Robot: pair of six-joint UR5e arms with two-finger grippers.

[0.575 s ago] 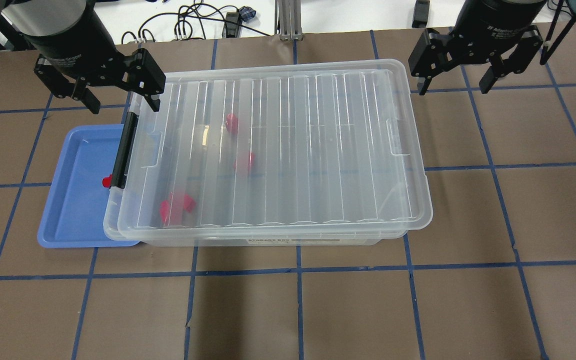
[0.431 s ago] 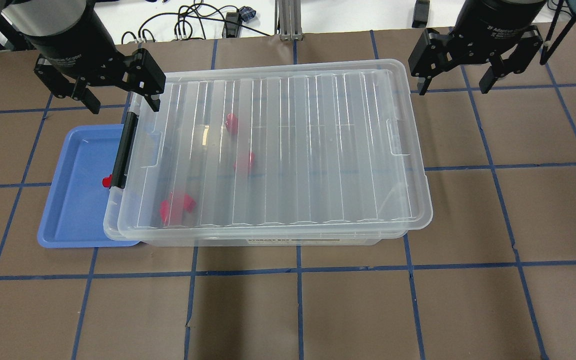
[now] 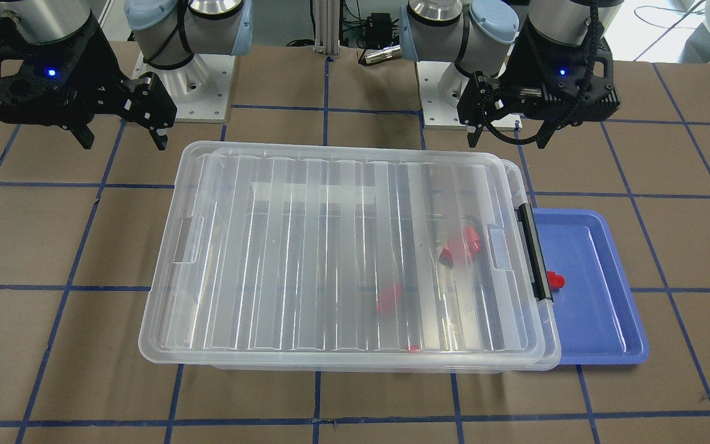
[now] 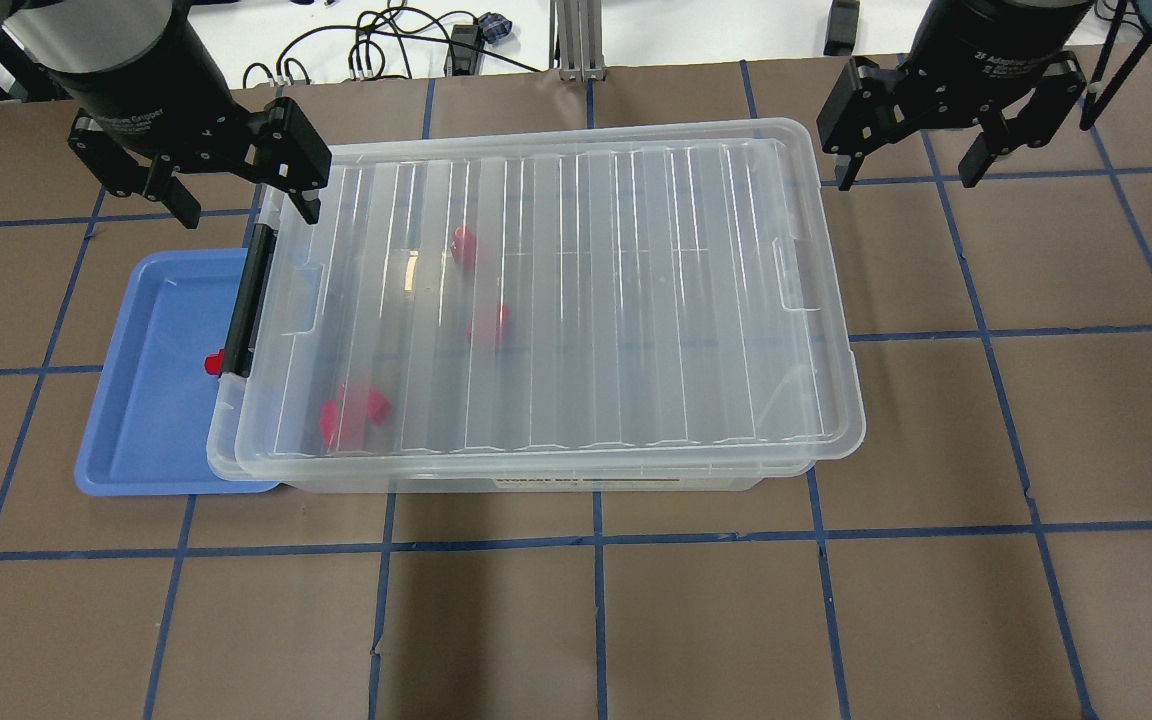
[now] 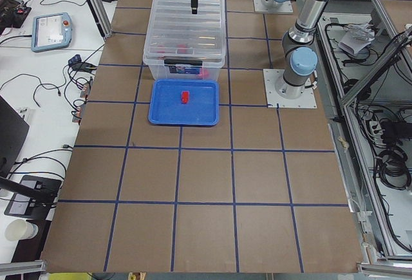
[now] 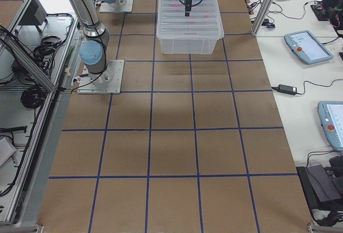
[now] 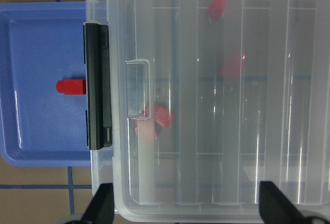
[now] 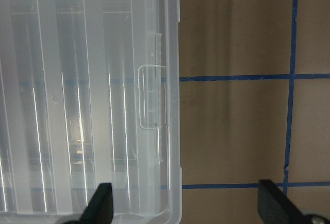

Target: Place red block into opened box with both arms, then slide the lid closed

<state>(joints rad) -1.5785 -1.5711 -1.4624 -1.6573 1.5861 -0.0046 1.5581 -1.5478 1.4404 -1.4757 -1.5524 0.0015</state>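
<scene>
Lid (image 4: 556,290) covers box (image 4: 416,482), enclosing red blocks (image 4: 351,415); left hand (image 4: 248,212) and right hand (image 4: 906,178) hover clear, fingers apart and empty, work seemingly not yet done.

One box (image 4: 636,481), one lid (image 4: 586,300), one tray (image 4: 151,410); left gripper (image 4: 246,210), right gripper (image 4: 906,178); one red block (image 4: 214,362) outside the box, three or four inside.

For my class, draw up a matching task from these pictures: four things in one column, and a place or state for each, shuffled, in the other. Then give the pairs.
Things:
1 lid
2 tray
3 bar
4 right tool

Place or state:
a holds one red block
b open, empty
c lies over the box
d black, on the box's short end

Pairs: 1-c; 2-a; 3-d; 4-b
</scene>
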